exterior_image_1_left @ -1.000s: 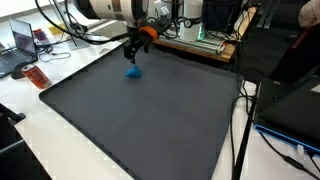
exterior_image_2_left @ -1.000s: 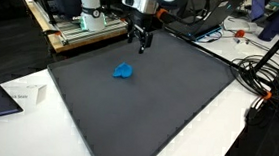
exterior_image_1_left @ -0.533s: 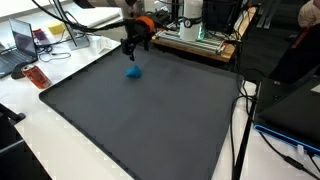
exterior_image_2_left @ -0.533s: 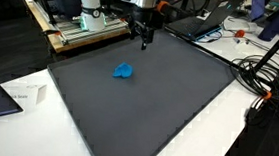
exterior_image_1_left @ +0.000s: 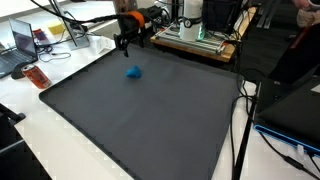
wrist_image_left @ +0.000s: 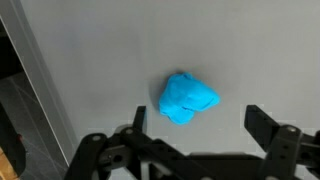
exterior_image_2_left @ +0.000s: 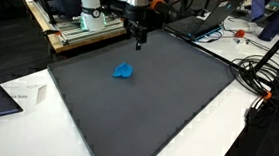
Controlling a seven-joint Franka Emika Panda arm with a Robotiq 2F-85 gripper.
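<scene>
Claw (exterior_image_2_left: 137,40) released and empty, hanging above crumpled blue lump (exterior_image_2_left: 124,72) (not touching), dark mat (exterior_image_2_left: 157,110) beneath

A small, bright blue crumpled cloth (exterior_image_1_left: 132,72) is laid on the dark grey mat (exterior_image_1_left: 150,120). In an exterior view it is found in the mat's upper left part, inside the edges. In the wrist view the crumpled cloth (wrist_image_left: 186,97) is shown bunched into a rounded lump with soft folds, wider at one end, resting on the mat surface.
</scene>
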